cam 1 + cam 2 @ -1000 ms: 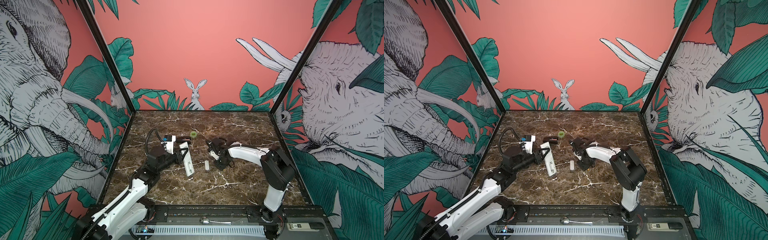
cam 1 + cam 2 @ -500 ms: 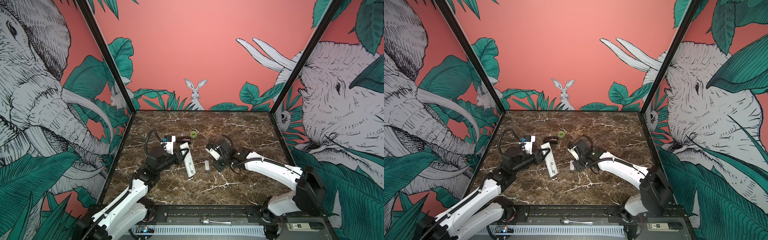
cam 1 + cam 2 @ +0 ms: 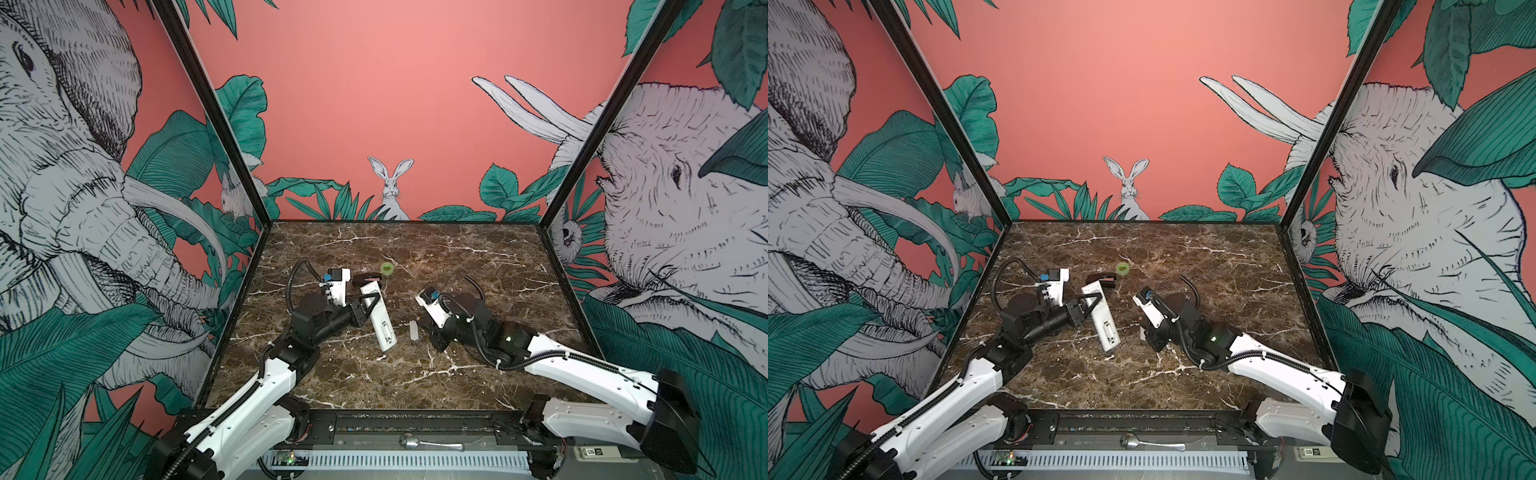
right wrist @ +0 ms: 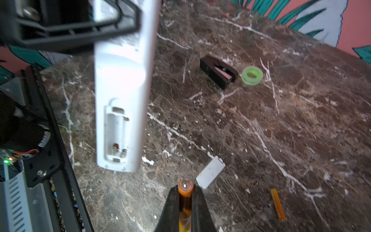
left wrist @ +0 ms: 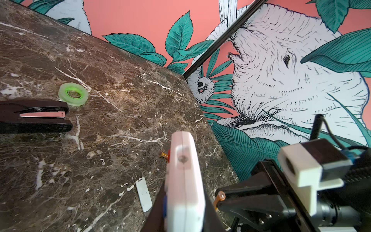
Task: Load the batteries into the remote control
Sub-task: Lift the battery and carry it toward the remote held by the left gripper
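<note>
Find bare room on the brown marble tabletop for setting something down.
Bare: from the small green tape roll to the back wall; from the long white remote control to the black front rail. Crowded: the middle, around black stapler and white battery cover.

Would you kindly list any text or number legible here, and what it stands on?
"50", perhaps, upside down: white tag on the grey base plate.
Battery in the right gripper: pale print, too blurred to read.
Remote control, back side: no print visible.
</note>
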